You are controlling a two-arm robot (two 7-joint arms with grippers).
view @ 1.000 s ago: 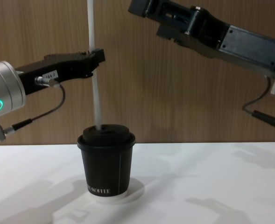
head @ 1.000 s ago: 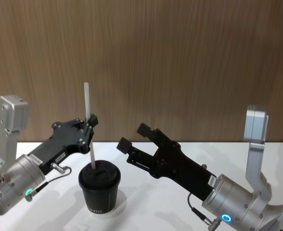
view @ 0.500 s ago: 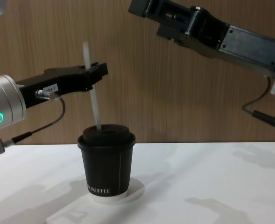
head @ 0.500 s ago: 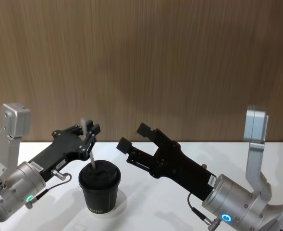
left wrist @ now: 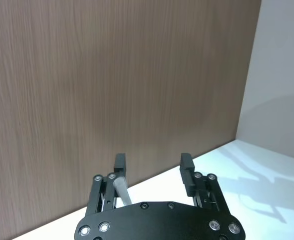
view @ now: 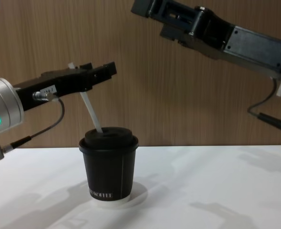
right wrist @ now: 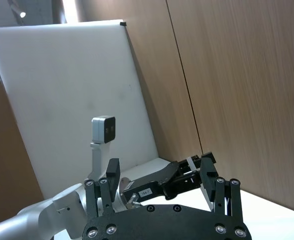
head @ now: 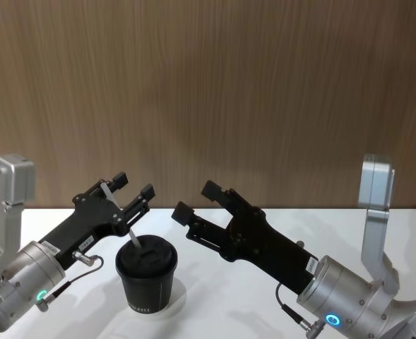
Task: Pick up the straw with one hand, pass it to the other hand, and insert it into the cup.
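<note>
The black cup (head: 146, 277) (view: 109, 167) with its domed lid stands on the white table. The white straw (head: 132, 238) (view: 89, 111) pokes out of the lid's hole and leans up toward my left. My left gripper (head: 133, 185) (view: 99, 70) hangs just above the cup, open, with the straw's top resting against one finger (left wrist: 120, 163). In the left wrist view the straw (left wrist: 121, 186) lies beside that finger, and the left gripper (left wrist: 153, 162) stands wide. My right gripper (head: 195, 201) (right wrist: 159, 172) hovers open and empty to the right of the cup, higher up.
A wood-panelled wall closes the back of the scene. The white table (view: 202, 191) stretches to the right of the cup. My right arm (view: 235, 40) reaches across the upper right of the chest view.
My left gripper has come down toward the cup, pushing the straw deeper through the lid, and has opened. The straw now leans left instead of standing upright. The right arm has not moved.
</note>
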